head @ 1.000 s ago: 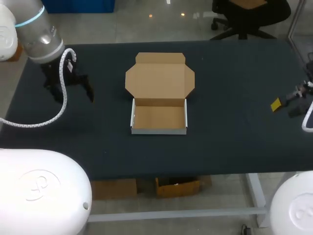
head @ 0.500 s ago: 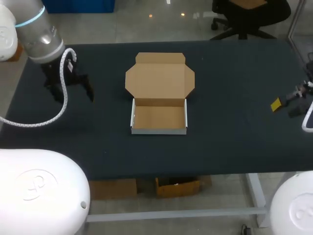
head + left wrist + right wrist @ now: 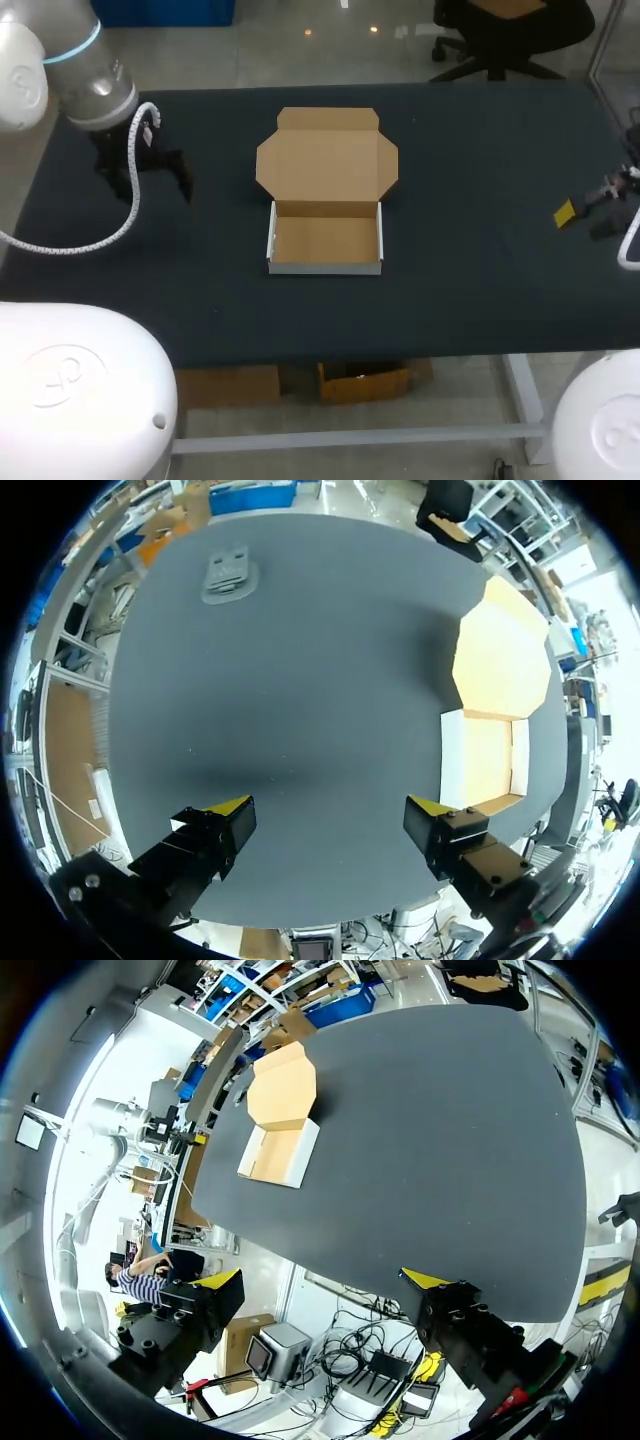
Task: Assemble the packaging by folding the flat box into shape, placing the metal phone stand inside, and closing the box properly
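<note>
Our left claw (image 3: 330, 808) hangs released, fingers wide apart, holding nothing; our right claw (image 3: 322, 1280) is the same. The dark table (image 3: 480, 150) lies under both. The box (image 3: 325, 235) sits mid-table, lid flat open, at the left claw's two o'clock, well apart. The phone stand (image 3: 228, 572) lies at eleven.

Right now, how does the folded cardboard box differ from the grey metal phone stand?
The brown cardboard box with white outer walls stands open in the middle of the dark table; the flat grey metal phone stand lies far ahead of the left tool. The box shows in every view; the stand only in the two wrist views. Both rest on that table, untouched.
</note>
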Available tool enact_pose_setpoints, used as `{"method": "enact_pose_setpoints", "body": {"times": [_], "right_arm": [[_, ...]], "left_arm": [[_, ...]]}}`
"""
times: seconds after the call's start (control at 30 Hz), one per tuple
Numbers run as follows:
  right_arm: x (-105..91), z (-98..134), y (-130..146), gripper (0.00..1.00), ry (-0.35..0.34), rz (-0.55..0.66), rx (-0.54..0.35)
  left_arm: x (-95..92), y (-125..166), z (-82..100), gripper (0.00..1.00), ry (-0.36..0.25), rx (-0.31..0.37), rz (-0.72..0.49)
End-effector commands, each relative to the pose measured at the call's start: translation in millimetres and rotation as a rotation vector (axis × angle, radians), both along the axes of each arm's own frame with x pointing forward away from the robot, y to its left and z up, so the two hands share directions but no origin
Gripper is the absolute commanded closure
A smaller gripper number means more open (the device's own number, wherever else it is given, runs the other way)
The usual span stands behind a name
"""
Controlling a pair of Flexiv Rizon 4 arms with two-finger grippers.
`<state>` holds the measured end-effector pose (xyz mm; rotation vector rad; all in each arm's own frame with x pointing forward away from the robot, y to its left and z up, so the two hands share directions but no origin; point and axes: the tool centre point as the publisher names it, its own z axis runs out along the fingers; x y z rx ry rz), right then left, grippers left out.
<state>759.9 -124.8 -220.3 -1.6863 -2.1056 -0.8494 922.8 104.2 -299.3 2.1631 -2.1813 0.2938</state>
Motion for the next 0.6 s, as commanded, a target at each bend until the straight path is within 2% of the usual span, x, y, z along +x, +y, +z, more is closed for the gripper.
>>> {"method": "enact_pose_setpoints", "body": {"times": [0.03, 0.27, 0.6], "right_arm": [[-0.8, 2, -1, 0.00, 0.003, 0.002, 0.002], [-0.8, 2, -1, 0.00, 0.003, 0.002, 0.002], [-0.8, 2, -1, 0.00, 0.003, 0.002, 0.002]], "left_arm": [[22.4, 1, -10.5, 0.00, 0.028, 0.015, -0.022], [44.5, 19, -24.9, 0.00, 0.046, 0.009, -0.015], [64.8, 38, -42.1, 0.00, 0.069, 0.007, -0.016]]}}
